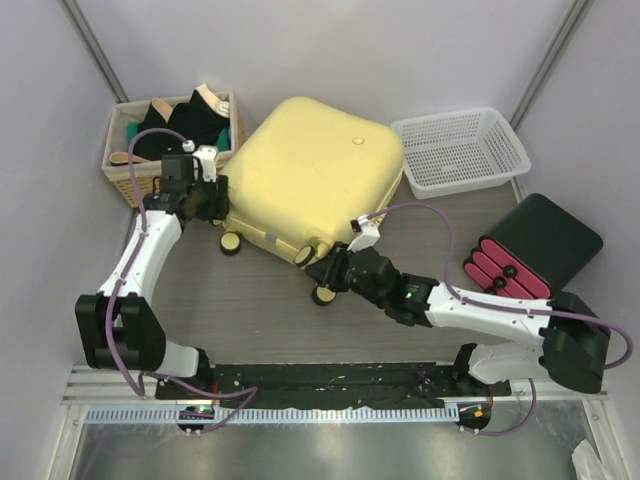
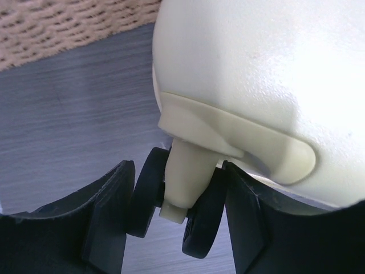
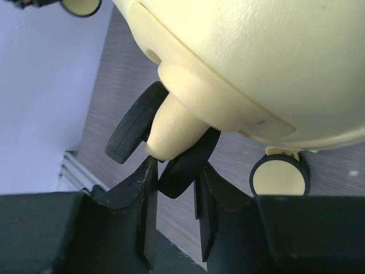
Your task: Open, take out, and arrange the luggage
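The luggage is a large pale-yellow hard-shell suitcase lying flat and closed in the middle of the table. My left gripper is at its near-left corner. In the left wrist view the black fingers press from both sides on a double black caster wheel with a cream stem. My right gripper is at the suitcase's near-right corner. In the right wrist view its fingertips pinch one black disc of that corner's caster, while the other disc stays outside the jaws.
A wicker basket of dark clothes stands at the back left, close to the left gripper. A white plastic basket sits at the back right. A black box with red cylinders is on the right. Two more casters rest on the table.
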Robot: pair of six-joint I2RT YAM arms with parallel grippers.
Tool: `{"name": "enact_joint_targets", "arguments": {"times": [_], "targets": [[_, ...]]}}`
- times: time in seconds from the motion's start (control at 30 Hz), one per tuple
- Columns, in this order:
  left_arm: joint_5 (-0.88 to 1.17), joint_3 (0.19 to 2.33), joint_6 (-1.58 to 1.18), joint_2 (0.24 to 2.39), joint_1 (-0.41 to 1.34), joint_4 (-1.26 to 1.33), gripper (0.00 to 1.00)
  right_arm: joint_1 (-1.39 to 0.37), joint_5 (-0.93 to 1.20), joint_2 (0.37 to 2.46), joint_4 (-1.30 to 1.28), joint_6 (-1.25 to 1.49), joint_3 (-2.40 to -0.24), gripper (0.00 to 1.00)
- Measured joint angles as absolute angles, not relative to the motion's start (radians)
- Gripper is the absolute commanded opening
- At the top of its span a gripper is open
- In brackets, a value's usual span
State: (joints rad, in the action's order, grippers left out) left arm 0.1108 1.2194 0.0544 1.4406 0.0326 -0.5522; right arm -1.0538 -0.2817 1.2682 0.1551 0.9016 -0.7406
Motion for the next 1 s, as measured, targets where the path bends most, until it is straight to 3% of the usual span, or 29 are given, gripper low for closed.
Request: {"name": "enact_joint_targets", "arguments": {"times": [0.2, 0.4, 0.5, 0.53, 0.57, 0.7, 0.8, 0.83, 0.9, 1.0], "targets": [[0.080, 1.071, -0.099, 1.286, 0.118, -0.498, 0.00, -0.965, -0.314, 1.132, 0.033, 0.760, -0.692, 0.20], [0.151, 0.874, -0.268, 1.104, 0.194, -0.481, 0.00, -0.765, -0.230, 1.098, -0.005, 0.622, -0.680, 0.32], [0.185, 0.841, -0.346, 1.076, 0.239, -0.458, 0.00, -0.719, -0.245, 1.122, -0.018, 0.552, -0.702, 0.45], [0.192, 0.838, -0.367, 1.071, 0.248, -0.456, 0.00, -0.713, -0.246, 1.130, -0.035, 0.527, -0.715, 0.58], [0.197, 0.836, -0.387, 1.067, 0.255, -0.456, 0.00, -0.713, -0.247, 1.135, -0.054, 0.501, -0.728, 0.65], [0.202, 0.835, -0.407, 1.055, 0.260, -0.463, 0.00, -0.715, -0.229, 1.119, -0.144, 0.427, -0.785, 0.84], [0.193, 0.859, -0.398, 1.051, 0.265, -0.505, 0.37, -0.717, -0.220, 1.081, -0.204, 0.399, -0.823, 0.93], [0.186, 0.871, -0.389, 1.051, 0.268, -0.530, 0.59, -0.717, -0.213, 1.054, -0.232, 0.389, -0.840, 0.94], [0.168, 0.905, -0.376, 1.051, 0.273, -0.587, 0.79, -0.717, -0.202, 0.997, -0.276, 0.368, -0.881, 0.94], [0.149, 0.990, -0.345, 1.031, 0.274, -0.656, 0.94, -0.717, -0.150, 0.902, -0.289, 0.354, -0.932, 0.94]]}}
